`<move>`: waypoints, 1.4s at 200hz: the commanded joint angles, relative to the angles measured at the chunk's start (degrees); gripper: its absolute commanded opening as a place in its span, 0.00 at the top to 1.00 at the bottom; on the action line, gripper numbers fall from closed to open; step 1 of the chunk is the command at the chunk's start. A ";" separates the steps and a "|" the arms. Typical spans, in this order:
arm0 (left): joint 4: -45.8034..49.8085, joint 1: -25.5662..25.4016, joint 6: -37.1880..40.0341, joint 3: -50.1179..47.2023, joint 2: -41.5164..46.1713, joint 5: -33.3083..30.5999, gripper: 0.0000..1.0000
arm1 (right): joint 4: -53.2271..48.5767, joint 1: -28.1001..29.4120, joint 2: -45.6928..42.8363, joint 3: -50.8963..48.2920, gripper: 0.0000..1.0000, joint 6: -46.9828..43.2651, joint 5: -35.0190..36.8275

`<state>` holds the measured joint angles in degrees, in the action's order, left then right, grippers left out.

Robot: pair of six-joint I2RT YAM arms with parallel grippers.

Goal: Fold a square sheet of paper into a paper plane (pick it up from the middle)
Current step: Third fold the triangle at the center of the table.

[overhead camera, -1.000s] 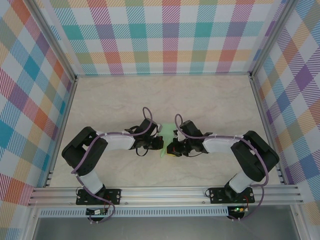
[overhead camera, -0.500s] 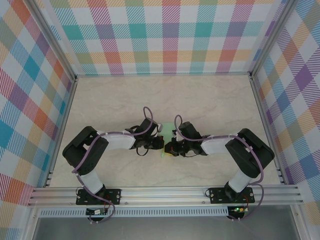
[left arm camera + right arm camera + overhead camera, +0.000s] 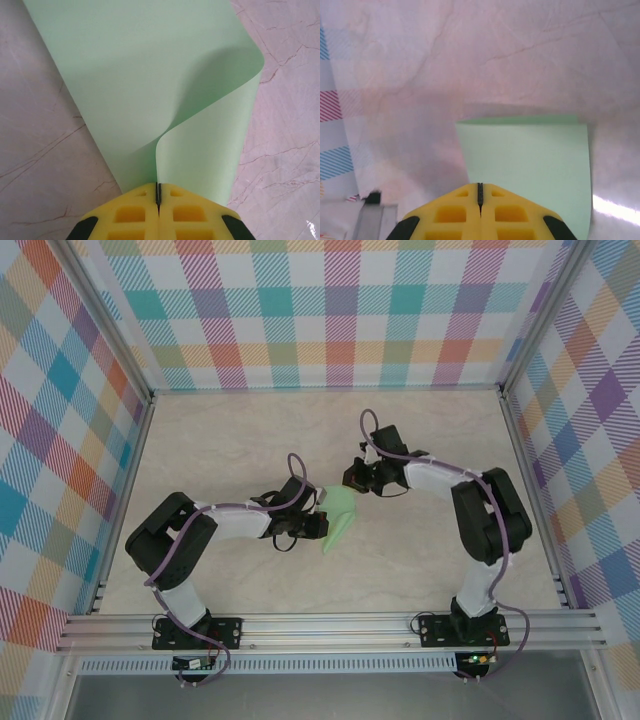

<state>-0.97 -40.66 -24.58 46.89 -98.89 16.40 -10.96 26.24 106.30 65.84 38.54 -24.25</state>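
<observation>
**A:** Entry: position of the paper plane (image 3: pixel 338 518)?

**B:** Mid-desk (image 3: pixel 220 440), between the two arms; it is light green and only partly folded. In the left wrist view one flap of it (image 3: pixel 150 75) curls up and over instead of lying creased.

**A:** Jaws?

**B:** The left jaws are together and clamped on the paper's edge; the sheet runs straight into the slit between the yellow pads. The right jaws are also together; the paper (image 3: pixel 530 155) lies flat just ahead of and under them. Whether they nip it cannot be told.

**A:** Axis and heading?

**B:** In the top view the long axis runs far to near, leaning slightly left at the near end; the narrow tip points toward the near edge. The broad end lies far, just beside the right jaws.

**A:** Relation for the coming move?

**B:** The left arm (image 3: pixel 235 523) grips from the paper's left flank, about mid-length; the right arm (image 3: pixel 440 478) sits at the far end. Judgement: the curled flap needs pressing flat along that axis, and the right jaws look better placed to do it while the left ones anchor. The risk is the sheet skewing around the single clamp.
</observation>
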 commanded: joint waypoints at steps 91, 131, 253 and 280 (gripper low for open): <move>5.17 0.41 1.86 2.24 -0.84 -0.56 0.99 | -13.47 0.13 10.87 5.22 1.00 -9.36 1.31; 5.87 0.41 2.73 3.78 -0.95 -0.58 0.99 | -13.71 0.13 11.07 5.00 1.00 -9.37 1.47; 6.53 0.41 2.97 3.49 -2.70 -1.10 0.98 | -14.35 0.13 10.69 5.07 0.98 -9.41 1.49; 5.87 0.41 2.50 2.65 -2.39 -1.24 0.98 | -14.52 0.14 10.68 5.17 0.98 -9.37 1.64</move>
<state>3.11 -40.66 -22.68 50.09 -100.16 16.34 -21.32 26.22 114.83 71.07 30.55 -23.59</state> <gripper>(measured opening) 0.040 0.046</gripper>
